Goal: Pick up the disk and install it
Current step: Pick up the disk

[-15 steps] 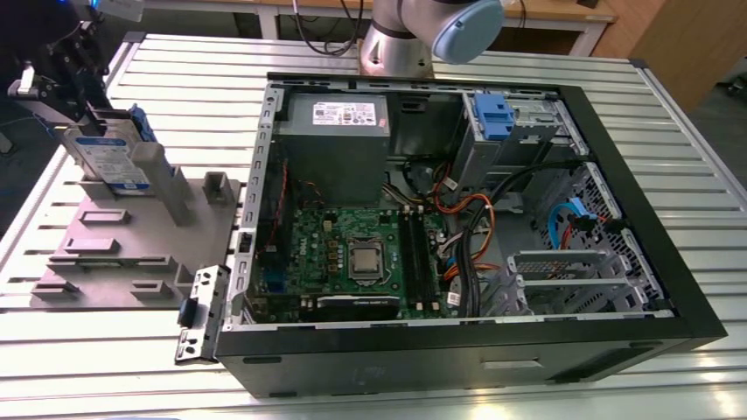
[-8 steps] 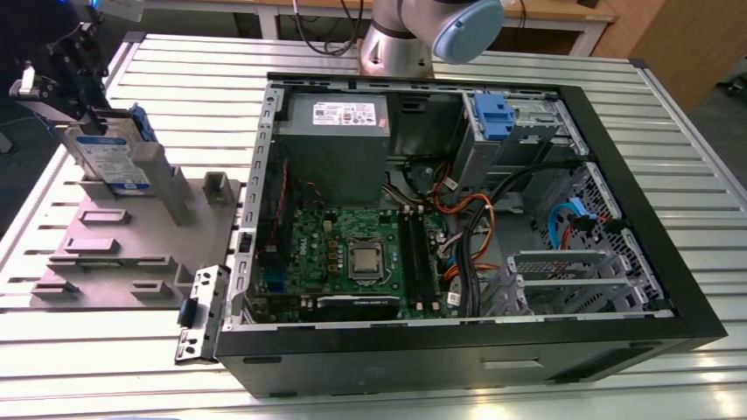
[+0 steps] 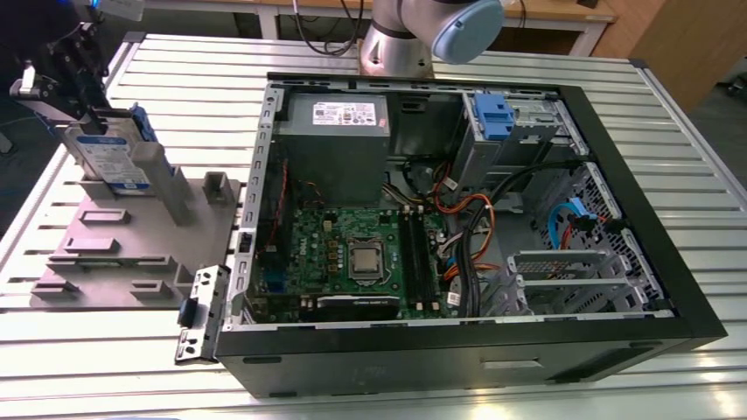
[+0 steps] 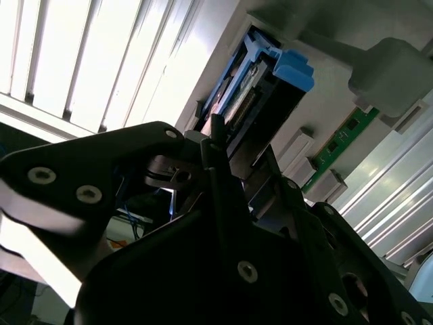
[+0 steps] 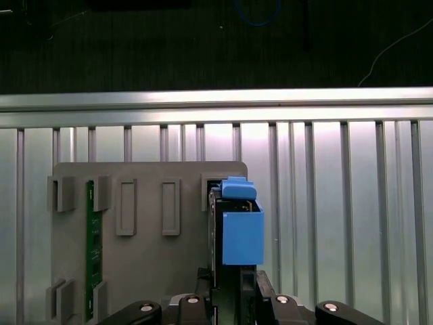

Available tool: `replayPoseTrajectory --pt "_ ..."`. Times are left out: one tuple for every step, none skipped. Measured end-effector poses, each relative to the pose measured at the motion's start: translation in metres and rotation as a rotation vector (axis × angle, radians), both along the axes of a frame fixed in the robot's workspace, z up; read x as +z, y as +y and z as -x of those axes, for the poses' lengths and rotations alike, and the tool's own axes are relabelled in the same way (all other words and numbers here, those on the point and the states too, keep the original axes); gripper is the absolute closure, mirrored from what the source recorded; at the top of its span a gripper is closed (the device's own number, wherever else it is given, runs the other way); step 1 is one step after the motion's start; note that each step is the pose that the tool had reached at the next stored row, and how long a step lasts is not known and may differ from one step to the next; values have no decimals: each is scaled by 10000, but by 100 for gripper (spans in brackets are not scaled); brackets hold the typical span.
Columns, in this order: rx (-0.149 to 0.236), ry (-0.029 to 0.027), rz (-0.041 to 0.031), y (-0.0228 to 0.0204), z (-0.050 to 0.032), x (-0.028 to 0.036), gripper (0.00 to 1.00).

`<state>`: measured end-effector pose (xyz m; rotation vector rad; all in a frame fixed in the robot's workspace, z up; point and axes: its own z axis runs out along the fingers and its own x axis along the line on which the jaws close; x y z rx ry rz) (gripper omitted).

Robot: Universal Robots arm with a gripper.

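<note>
The disk [image 3: 111, 162] stands on edge at the exterior view's left, over the far end of a grey fixture plate [image 3: 117, 236]. It is silver-grey with a white-and-blue label and blue side rails. My black gripper [image 3: 80, 118] reaches down onto its upper end and is shut on it. In the first wrist view the disk [image 5: 241, 230] is seen edge-on with its blue rail toward the camera, and my gripper [image 5: 230, 288] has a finger on either side. The second wrist view shows the disk [image 4: 260, 88] just past my gripper [image 4: 220, 152].
An open computer case [image 3: 653, 219] lies on the slatted metal table [image 3: 701, 114]. Inside are a grey power supply [image 3: 338, 118], a motherboard [image 3: 356, 254] and a blue-fronted caddy [image 3: 494, 118] in its metal cage. A green memory stick [image 5: 89, 250] sits in a fixture slot.
</note>
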<state>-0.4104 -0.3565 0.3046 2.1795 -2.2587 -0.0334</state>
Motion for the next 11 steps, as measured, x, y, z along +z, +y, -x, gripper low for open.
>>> replayPoseTrajectory --pt "1 0 0 0 0 0 65" --pt "1 0 0 2 0 0 65" --pt "0 0 0 3 0 0 65" --pt "0 1 0 3 0 0 65" --pt "0 0 0 4 0 0 65" --pt "0 0 0 4 0 0 65" --pt "1 0 0 5 0 0 65" --pt "0 0 0 5 0 0 65" --pt "0 0 0 6 0 0 65" --pt "1 0 0 6 0 0 65" --pt "0 0 -1 7 0 0 65"
